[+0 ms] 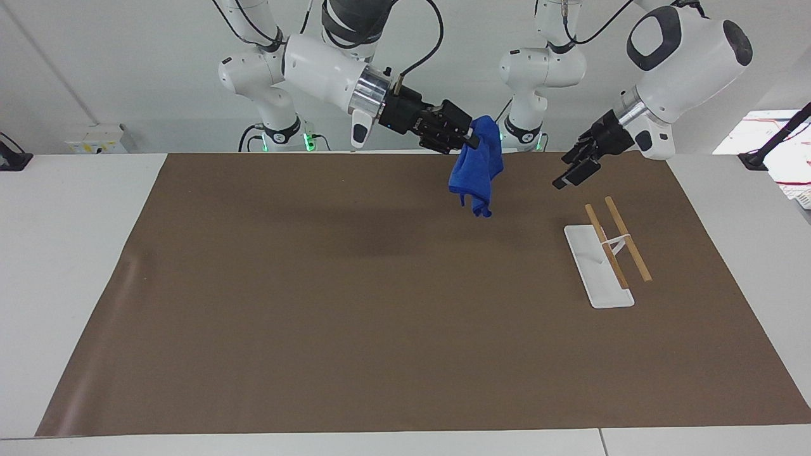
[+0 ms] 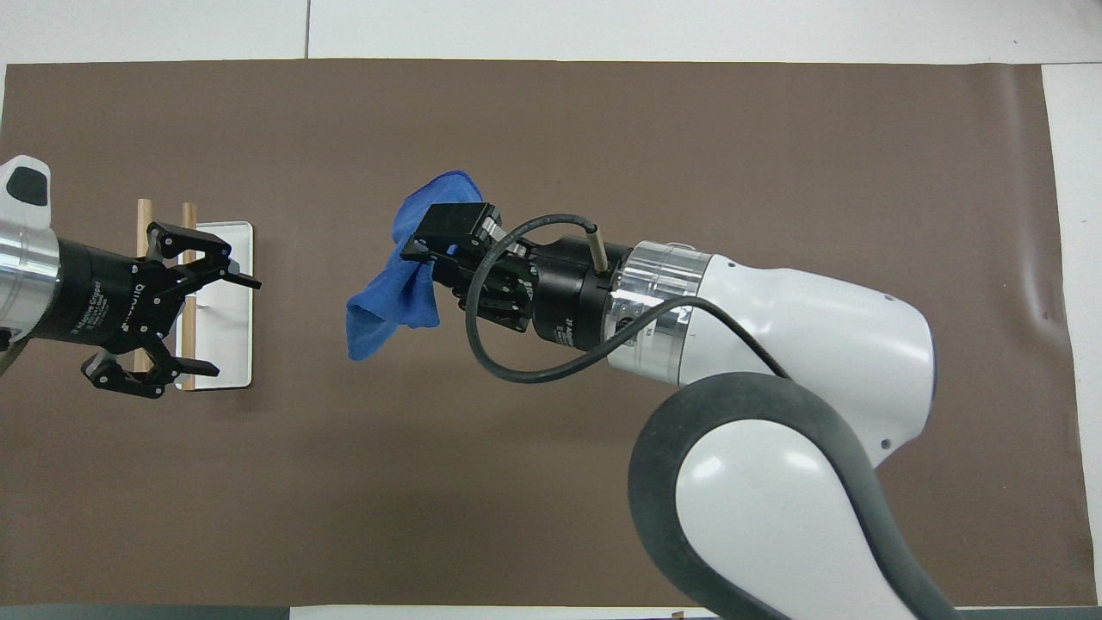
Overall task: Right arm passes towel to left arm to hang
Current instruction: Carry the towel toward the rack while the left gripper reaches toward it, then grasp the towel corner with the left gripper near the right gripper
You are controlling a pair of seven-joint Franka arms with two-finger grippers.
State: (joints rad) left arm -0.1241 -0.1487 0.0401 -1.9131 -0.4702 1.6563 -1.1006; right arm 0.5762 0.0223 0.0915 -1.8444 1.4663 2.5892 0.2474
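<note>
White table (image 1: 63, 253); brown mat (image 1: 380, 316) on it; rack (image 1: 599, 266) on mat

Open air between towel (image 1: 476, 170) and left end effector (image 1: 573, 171)

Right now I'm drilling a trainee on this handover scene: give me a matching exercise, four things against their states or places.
Things:
1. towel
2. left claw
3. right claw
4. rack

States:
A. open, empty, in the air
B. standing on the mat toward the left arm's end
C. hanging in the air from a claw
D. shut on cloth

Pairs: 1-C, 2-A, 3-D, 4-B
</note>
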